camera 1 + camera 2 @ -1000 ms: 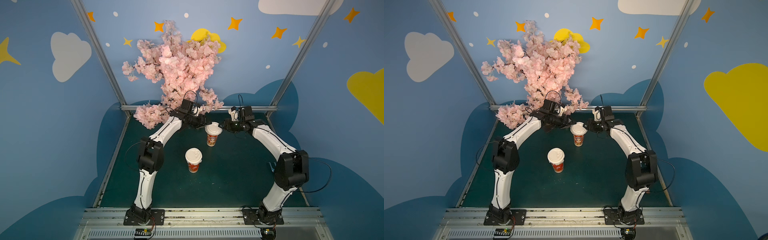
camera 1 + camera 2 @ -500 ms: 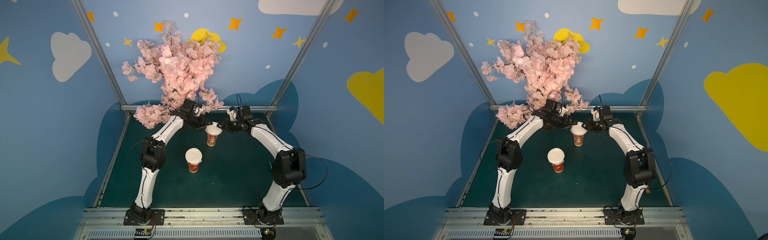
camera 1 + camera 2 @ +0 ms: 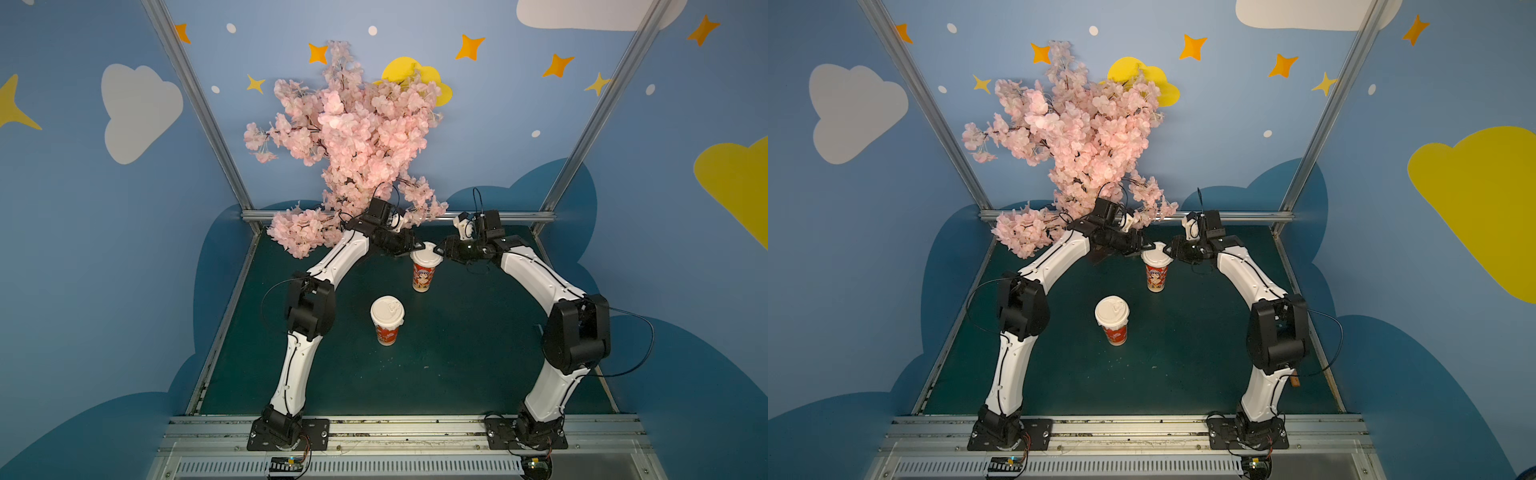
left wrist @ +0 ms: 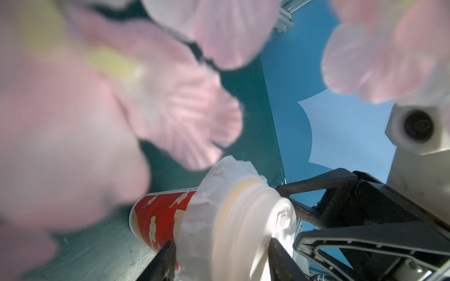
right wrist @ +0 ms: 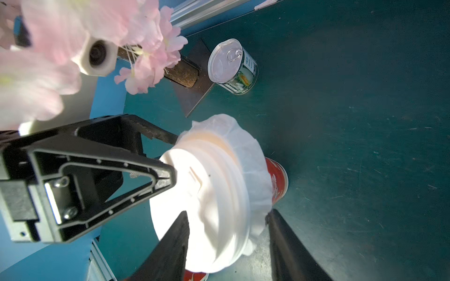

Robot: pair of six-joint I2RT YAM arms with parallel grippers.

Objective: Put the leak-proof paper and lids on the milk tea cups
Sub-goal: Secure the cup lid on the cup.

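Observation:
Two milk tea cups with red print stand on the green mat, each under a white lid. On the far cup (image 3: 424, 276) (image 3: 1156, 276) the crinkled leak-proof paper (image 4: 219, 175) (image 5: 253, 155) hangs as a skirt below the lid (image 4: 253, 219) (image 5: 194, 189). My left gripper (image 3: 409, 249) (image 4: 221, 262) and right gripper (image 3: 441, 250) (image 5: 226, 243) clamp this lid from opposite sides. Each has one finger on the lid's top and one under the paper skirt. The near cup (image 3: 386, 328) stands alone. Its lid (image 3: 387, 309) hides any paper there.
A pink blossom tree (image 3: 365, 137) leans over the back of the mat, and its petals (image 4: 73, 121) blur much of the left wrist view. A small can (image 5: 232, 68) stands beside the tree's base (image 5: 192, 80). Blue walls enclose the mat.
Both grippers have stayed at the far cup's lid. The elbows of both arms have shifted slightly inward.

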